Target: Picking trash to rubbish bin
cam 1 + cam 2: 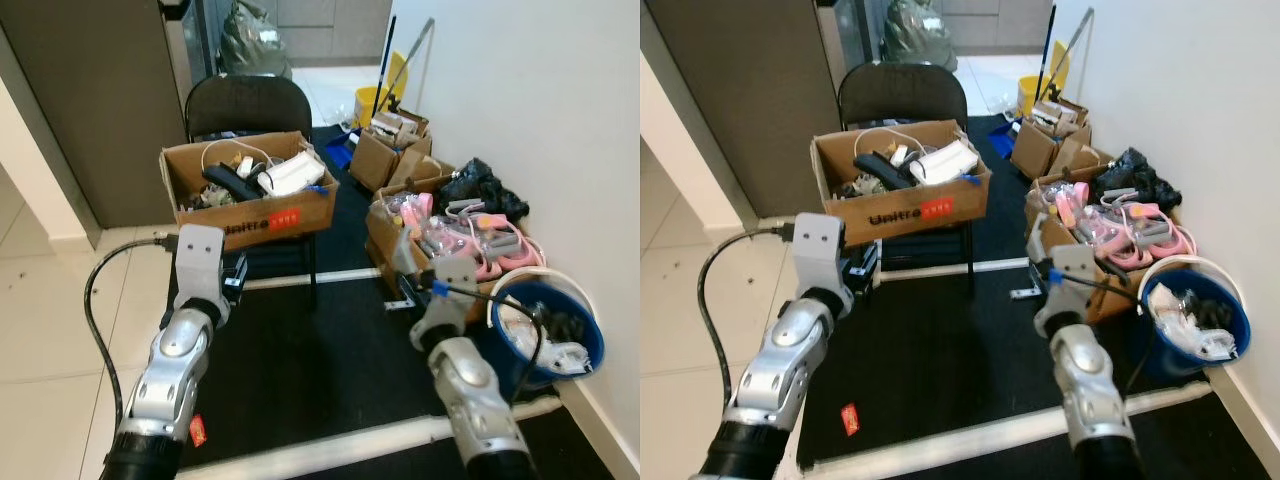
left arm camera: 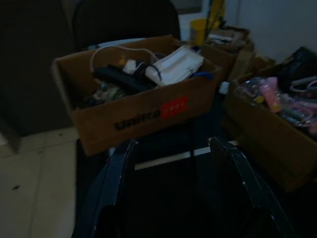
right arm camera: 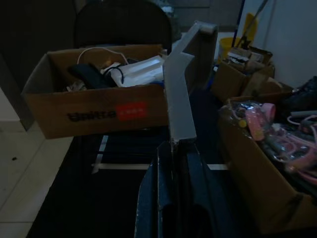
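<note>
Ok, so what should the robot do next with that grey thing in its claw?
Probably swing the right claw toward the blue bin on its right: it is shut on the grey strip, and the bin sits apart from it.

You can read dark lettering, "Unitree", on the front of the open brown cardboard box [image 1: 902,200] resting on the black chair, followed by a red label whose small print stays illegible.
</note>
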Tool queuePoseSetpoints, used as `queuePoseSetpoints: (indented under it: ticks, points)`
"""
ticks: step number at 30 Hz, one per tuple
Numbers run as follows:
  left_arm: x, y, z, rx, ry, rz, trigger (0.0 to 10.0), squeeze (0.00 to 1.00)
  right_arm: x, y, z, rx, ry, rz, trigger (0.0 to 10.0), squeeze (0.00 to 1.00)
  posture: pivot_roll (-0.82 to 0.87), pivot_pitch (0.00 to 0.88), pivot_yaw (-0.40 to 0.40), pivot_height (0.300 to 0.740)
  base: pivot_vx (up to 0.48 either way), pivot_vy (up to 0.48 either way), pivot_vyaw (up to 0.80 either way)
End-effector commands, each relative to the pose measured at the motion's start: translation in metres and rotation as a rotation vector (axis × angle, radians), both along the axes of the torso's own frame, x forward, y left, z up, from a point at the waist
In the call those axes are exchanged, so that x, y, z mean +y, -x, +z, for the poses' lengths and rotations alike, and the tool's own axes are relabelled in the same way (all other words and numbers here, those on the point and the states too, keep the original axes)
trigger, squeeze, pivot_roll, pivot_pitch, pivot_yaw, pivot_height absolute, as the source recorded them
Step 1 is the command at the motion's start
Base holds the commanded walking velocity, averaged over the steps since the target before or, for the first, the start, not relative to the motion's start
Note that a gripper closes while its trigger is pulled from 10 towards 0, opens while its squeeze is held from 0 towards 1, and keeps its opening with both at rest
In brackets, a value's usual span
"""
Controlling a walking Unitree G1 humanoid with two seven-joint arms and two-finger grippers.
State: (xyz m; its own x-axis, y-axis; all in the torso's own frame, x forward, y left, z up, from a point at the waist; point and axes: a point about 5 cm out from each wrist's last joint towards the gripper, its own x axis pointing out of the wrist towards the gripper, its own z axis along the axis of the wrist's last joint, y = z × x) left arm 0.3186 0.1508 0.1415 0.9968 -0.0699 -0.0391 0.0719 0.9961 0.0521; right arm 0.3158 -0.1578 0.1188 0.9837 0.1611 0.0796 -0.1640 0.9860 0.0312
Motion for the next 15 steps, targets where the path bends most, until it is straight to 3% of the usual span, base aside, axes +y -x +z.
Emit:
queuePoseSetpoints:
  ticks: [1, 15]
  points:
    - [0.0042, 0.0014, -0.0069, 0.028, -0.009, 0.018, 10.0, 0.0, 0.004, 0.0005, -0.004, 0.017, 0.005, 0.015, 10.0, 0.0, -0.08, 0.095, -0.026, 0.74, 0.428, 0.0, 0.0]
    - [0.0084, 0.0028, -0.0065, 0.024, -0.018, 0.04, 10.0, 0.0, 0.0113, -0.0062, 0.0001, 0.01, -0.006, 0.031, 10.0, 0.0, -0.07, 0.095, -0.041, 0.74, 0.427, 0.0, 0.0]
